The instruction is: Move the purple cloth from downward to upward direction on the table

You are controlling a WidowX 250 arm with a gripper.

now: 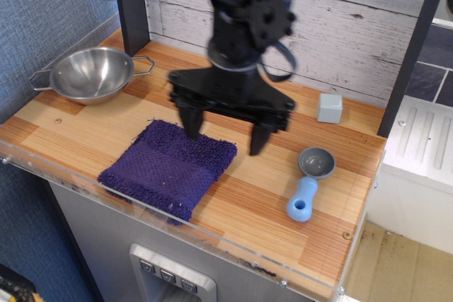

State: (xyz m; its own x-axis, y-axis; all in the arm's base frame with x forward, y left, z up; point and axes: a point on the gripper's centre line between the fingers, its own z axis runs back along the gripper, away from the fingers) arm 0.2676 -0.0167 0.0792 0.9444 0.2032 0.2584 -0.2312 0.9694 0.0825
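Note:
The purple cloth [168, 168] lies flat near the front edge of the wood-plank table [241, 203], left of centre. My black gripper [224, 132] hangs open above the cloth's far right corner. One fingertip [192, 129] is over the cloth's back edge and the other [257, 145] is over bare wood to the right. Nothing is between the fingers. The arm hides part of the table behind the cloth.
A steel bowl [92, 74] with two handles stands at the back left. A blue and grey scoop [309, 184] lies to the right of the cloth. A small grey block [329, 107] sits by the back wall. A clear acrylic strip [177, 225] runs along the front edge.

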